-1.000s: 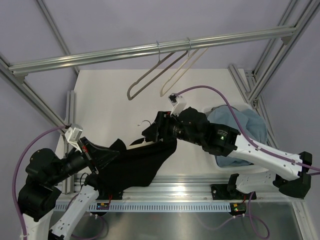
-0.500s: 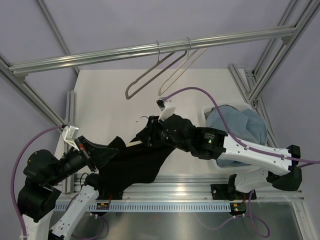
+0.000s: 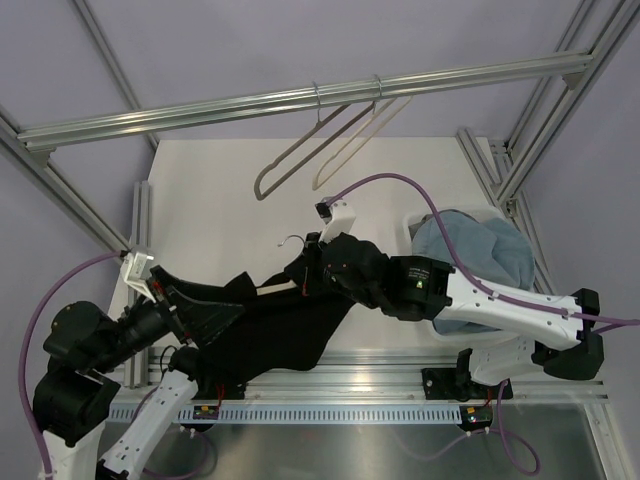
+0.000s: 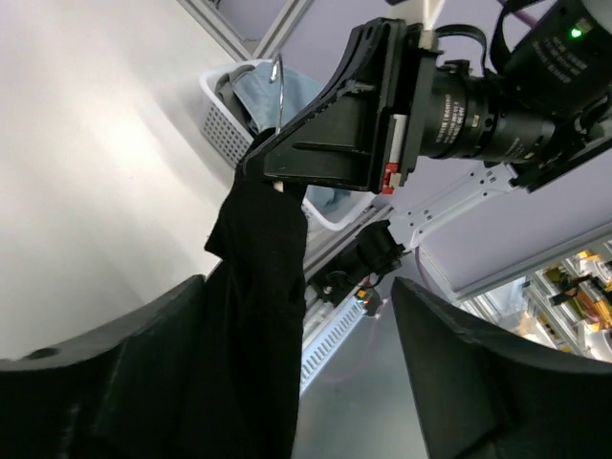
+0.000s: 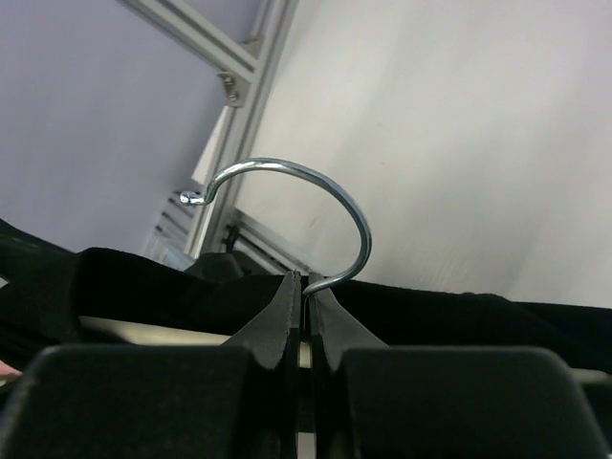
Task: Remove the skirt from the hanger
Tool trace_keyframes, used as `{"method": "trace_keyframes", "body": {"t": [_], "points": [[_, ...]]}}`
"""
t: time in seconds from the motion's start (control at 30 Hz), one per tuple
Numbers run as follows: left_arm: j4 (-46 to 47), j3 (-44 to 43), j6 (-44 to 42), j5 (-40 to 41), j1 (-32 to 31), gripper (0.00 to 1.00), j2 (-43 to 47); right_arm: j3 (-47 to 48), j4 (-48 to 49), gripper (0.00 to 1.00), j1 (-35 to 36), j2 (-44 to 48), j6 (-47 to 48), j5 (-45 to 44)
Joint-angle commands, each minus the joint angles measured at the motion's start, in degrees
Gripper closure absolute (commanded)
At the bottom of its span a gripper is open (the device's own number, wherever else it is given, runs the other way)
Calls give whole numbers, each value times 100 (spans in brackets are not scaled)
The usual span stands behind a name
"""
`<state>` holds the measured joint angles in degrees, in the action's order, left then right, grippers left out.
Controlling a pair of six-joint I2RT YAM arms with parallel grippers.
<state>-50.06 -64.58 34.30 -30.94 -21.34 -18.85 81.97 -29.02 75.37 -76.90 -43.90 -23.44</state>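
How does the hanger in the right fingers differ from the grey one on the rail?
The hanger in the right gripper carries the skirt; the grey hanger is bare. The held hanger's hook is free, its neck pinched between shut fingers; the grey hanger's hook sits over the rail. Both have thin frames and wire hooks.

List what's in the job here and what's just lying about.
In the job: black fabric skirt; cream plastic hanger with metal wire hook, clamped at its neck by the right tool; left tool at the skirt.
Lying about: grey plastic hanger and cream plastic hanger on the aluminium rail; white basket of light blue denim.
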Motion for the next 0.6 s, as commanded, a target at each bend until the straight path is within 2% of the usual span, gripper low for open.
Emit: {"method": "trace_keyframes", "body": {"t": [0.0, 0.07, 0.27, 0.57], "points": [[157, -292, -212, 0, 16, 5, -22, 249, -429, 100, 12, 184, -49, -704], [-55, -327, -327, 0, 7, 1, -13, 249, -543, 100, 4, 333, -31, -845], [-109, -91, -442, -263, 16, 1, 189, 450, -904, 100, 12, 509, -22, -925], [-337, 392, -723, -211, 16, 1, 408, 758, -1132, 100, 12, 738, -40, -776]]}}
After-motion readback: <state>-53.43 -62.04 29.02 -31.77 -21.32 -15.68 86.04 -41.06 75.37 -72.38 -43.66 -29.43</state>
